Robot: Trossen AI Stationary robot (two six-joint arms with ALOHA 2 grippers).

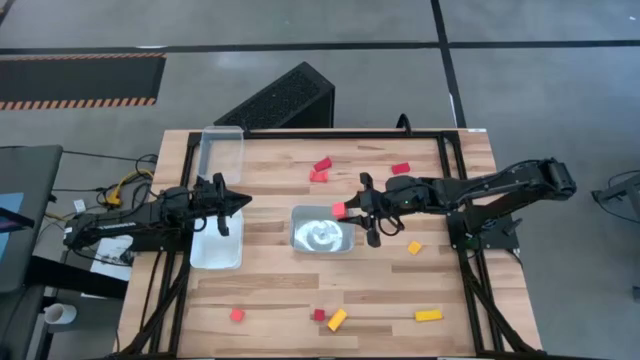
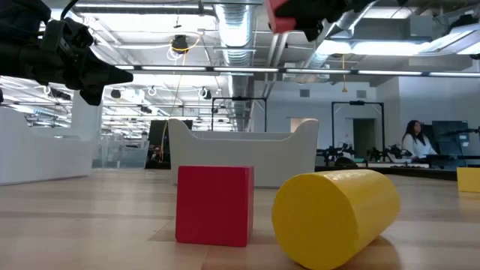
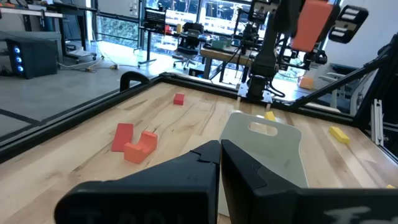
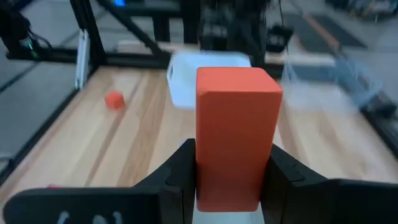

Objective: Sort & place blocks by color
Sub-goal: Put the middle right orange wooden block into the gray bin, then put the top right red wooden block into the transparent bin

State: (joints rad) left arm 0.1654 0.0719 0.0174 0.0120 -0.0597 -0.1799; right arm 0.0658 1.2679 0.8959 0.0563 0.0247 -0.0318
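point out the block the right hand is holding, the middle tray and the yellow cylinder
held red-orange block (image 4: pixel 236 134), right wrist view, its front face
middle tray (image 1: pixel 322 236), high view, its bare floor
yellow cylinder (image 2: pixel 341 214), low view, its curved side

No text, label, brand, number or sign can be read on any surface in these four views
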